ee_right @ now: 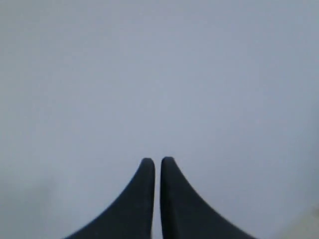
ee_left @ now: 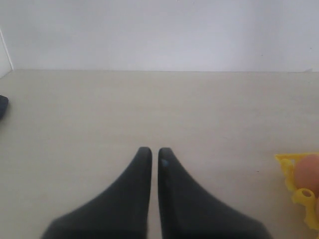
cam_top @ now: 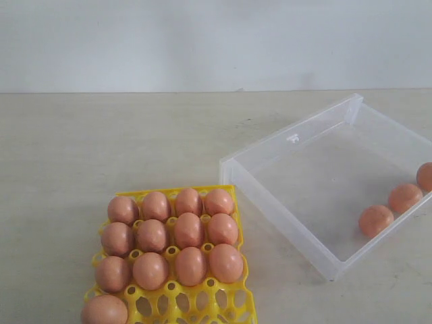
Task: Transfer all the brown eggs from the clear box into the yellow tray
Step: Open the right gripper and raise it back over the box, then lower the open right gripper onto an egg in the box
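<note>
Several brown eggs [cam_top: 189, 230] fill the cups of the yellow tray [cam_top: 231, 306] at the lower left of the exterior view. Three more brown eggs [cam_top: 375, 220] lie along the right wall of the clear box [cam_top: 294, 138], which stands to the right of the tray. Neither arm shows in the exterior view. My left gripper [ee_left: 154, 152] is shut and empty above bare table, with a corner of the yellow tray [ee_left: 286, 165] and one brown egg [ee_left: 309, 172] at that view's edge. My right gripper [ee_right: 157, 161] is shut and empty, facing a plain grey-white surface.
A pale wall [cam_top: 216, 40] runs behind the table [cam_top: 101, 142]. A dark object [ee_left: 2, 105] sits at the edge of the left wrist view.
</note>
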Controlling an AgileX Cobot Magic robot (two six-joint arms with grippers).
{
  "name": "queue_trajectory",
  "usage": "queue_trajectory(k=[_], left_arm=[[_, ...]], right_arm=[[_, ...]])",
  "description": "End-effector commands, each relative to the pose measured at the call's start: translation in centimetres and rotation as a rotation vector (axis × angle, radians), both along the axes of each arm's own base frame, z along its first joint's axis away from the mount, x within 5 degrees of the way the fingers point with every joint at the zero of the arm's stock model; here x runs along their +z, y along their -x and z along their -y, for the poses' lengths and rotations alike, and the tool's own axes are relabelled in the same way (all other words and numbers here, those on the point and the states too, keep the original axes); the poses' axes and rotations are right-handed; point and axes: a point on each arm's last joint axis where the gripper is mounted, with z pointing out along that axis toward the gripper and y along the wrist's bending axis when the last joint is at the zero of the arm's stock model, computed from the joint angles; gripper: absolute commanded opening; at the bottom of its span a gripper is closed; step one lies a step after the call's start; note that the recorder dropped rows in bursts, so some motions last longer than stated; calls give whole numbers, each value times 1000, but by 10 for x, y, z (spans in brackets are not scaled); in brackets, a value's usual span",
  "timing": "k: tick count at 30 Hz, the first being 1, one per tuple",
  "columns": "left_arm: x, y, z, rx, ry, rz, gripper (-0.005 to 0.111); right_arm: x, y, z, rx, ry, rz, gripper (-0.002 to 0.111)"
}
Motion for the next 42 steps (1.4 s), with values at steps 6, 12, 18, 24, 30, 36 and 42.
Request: queue_trajectory(k=[6, 12, 18, 24, 30, 36, 42], left_arm=[[1, 0, 0, 2, -3, 8, 4], [1, 0, 0, 2, -3, 8, 4], [1, 0, 0, 2, -3, 8, 4], [1, 0, 0, 2, -3, 8, 4], [1, 0, 0, 2, -3, 8, 4], [1, 0, 0, 2, -3, 8, 4], [1, 0, 0, 2, -3, 8, 4]], right_arm=[[52, -7, -49, 642, 396, 228, 0], [-12, -3, -106, 1171, 479, -555, 0], [-34, -8, -104, 955, -28, -768, 0], [-17, -34, -69, 462, 347, -771, 0], [14, -38, -4, -369, 388, -736, 0], [56, -29, 32, -505, 34, -385, 0], [98, -57, 10, -110, 13, -301, 0]])
